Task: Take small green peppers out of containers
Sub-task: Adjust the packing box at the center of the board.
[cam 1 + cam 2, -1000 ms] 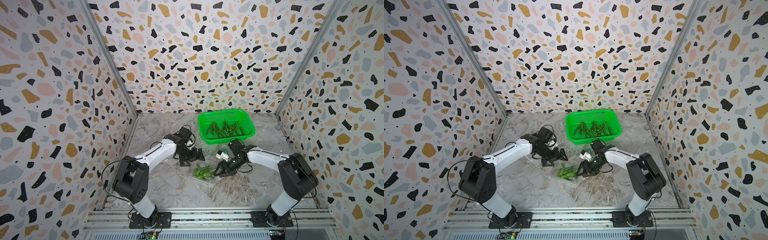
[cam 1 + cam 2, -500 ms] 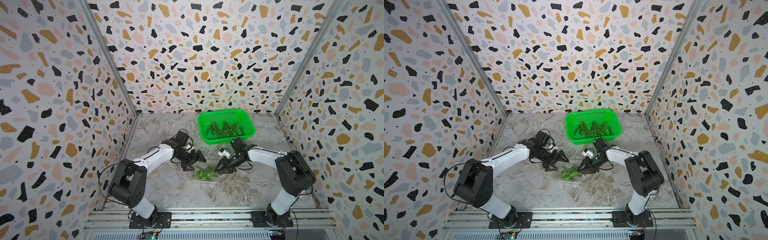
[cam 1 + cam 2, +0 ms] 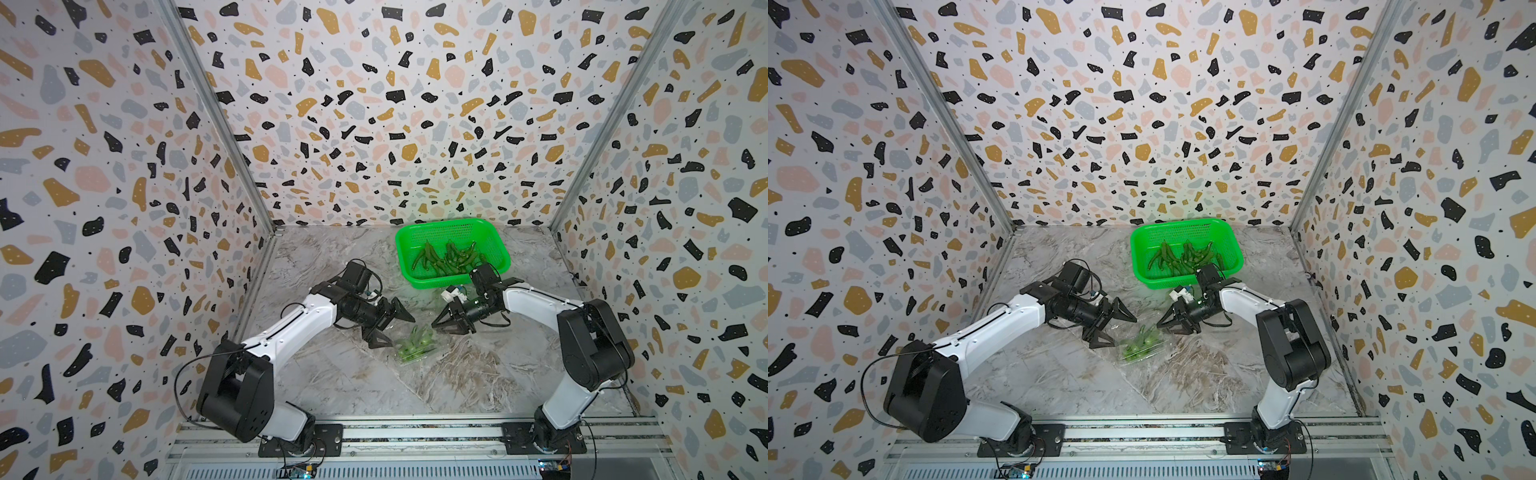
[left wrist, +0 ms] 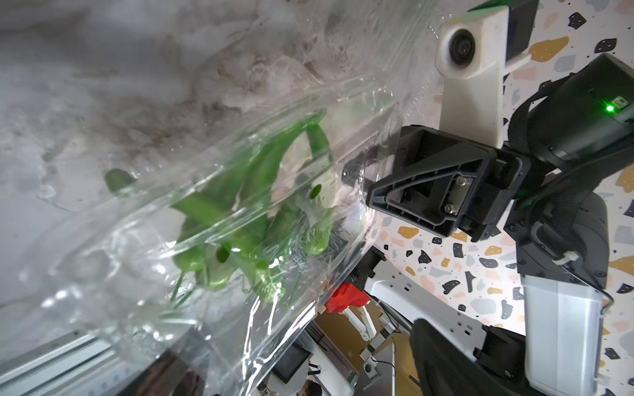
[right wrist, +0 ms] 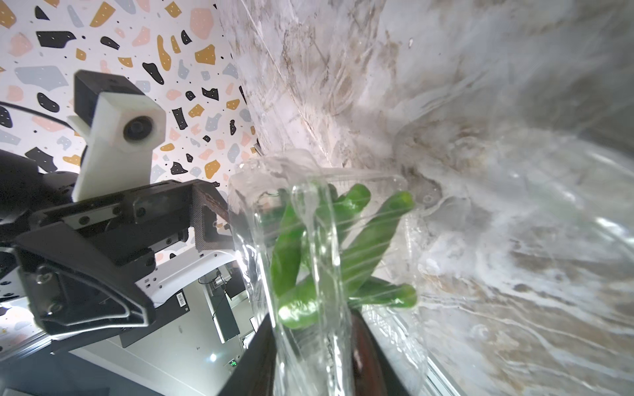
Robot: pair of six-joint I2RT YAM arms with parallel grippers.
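Clear plastic is glinting at the centre of your workspace, operator: a clamshell container (image 3: 426, 355) is lying on the marbled grey surface (image 3: 353, 382), in front of the bright green basket (image 3: 449, 230) and a little to its left, on the side toward your arms' bases. Small green peppers (image 3: 409, 345) are sitting packed inside it, their glossy skins pressing against the thin walls in both wrist views. Loose peppers (image 3: 446, 259) are lying heaped in the basket itself, apart from the boxed ones.

Your left gripper (image 3: 390, 326) is hovering farther to the basket's left than the container, low over the surface. Its jaws are standing wide, one finger pointing toward the basket and the other toward the bases. In the right wrist view one of its fingertips (image 5: 197, 212) is sitting just beside the container's clear wall; whether it is touching, you cannot tell.

Your right gripper (image 3: 438, 326) is hanging just in front of the basket's near rim, its tip pointing at the container's basket-side edge. Its jaws are standing narrow, and in the right wrist view a flap of the clear plastic is rising between its fingers. Whether those fingers are actually pinching the flap, you cannot tell from these views.
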